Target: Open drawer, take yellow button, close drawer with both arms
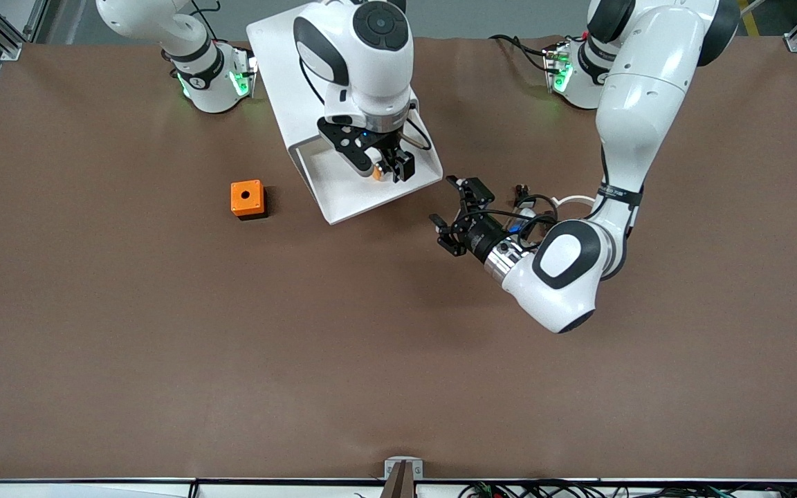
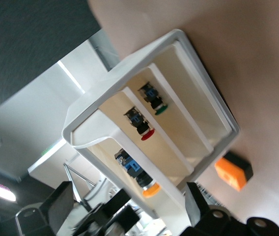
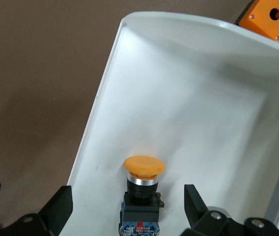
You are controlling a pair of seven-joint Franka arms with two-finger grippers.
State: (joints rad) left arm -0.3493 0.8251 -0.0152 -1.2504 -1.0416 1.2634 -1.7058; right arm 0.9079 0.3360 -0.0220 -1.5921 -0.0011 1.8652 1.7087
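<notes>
The drawer [image 1: 343,197] is pulled out of the white cabinet [image 1: 281,62] toward the front camera. The button [image 1: 377,173], with its orange cap and black-blue body, lies in the drawer. My right gripper [image 1: 382,170] hangs over the drawer. In the right wrist view the button [image 3: 142,189] lies between the open fingers [image 3: 60,206] of my right gripper [image 3: 128,209], apart from both. My left gripper [image 1: 442,200] is open and empty, just off the drawer's corner toward the left arm's end. The left wrist view shows my left gripper [image 2: 129,209] facing the drawer [image 2: 176,184] and the button [image 2: 148,186].
An orange cube with a round hole [image 1: 247,198] sits on the brown table beside the drawer, toward the right arm's end; it also shows in the right wrist view [image 3: 269,17] and the left wrist view [image 2: 233,172]. Other drawers hold a red button [image 2: 143,129] and a green one [image 2: 157,104].
</notes>
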